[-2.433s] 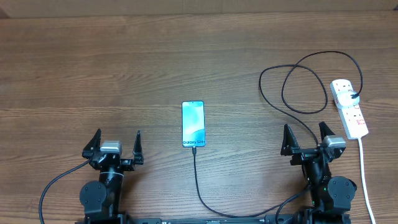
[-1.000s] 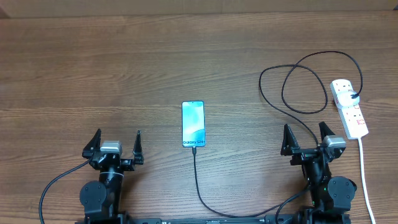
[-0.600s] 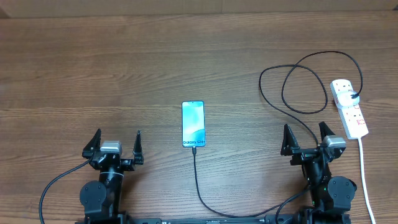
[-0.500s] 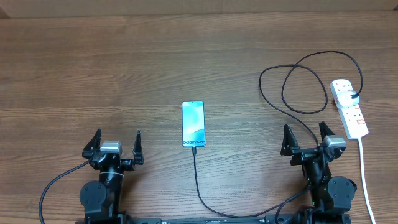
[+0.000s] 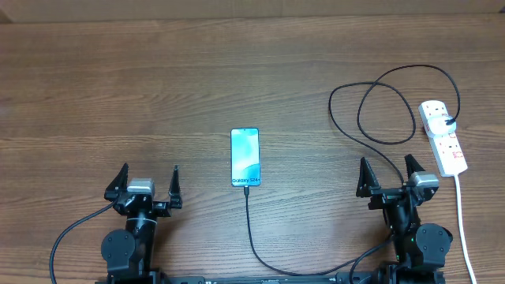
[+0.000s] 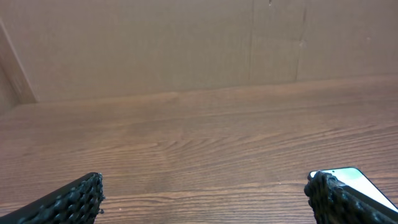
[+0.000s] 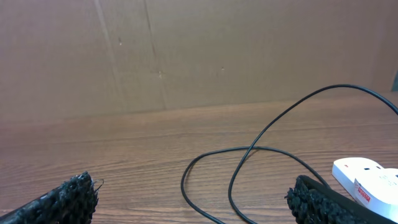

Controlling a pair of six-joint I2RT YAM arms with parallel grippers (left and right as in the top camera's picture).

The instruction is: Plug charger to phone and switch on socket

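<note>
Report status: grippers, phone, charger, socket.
Left gripper open, empty. Right gripper open, empty. Charger tip at phone near end, plug on socket; switch unreadable. Cable loops ahead of right gripper.

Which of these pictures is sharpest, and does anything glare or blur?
Overhead: even soft light, sharpest, the phone screen glowing bright. Left wrist: the phone's corner washed pale, the table grain a little soft. Right wrist: the charger cable crisp, the white socket nearly blown out.
</note>
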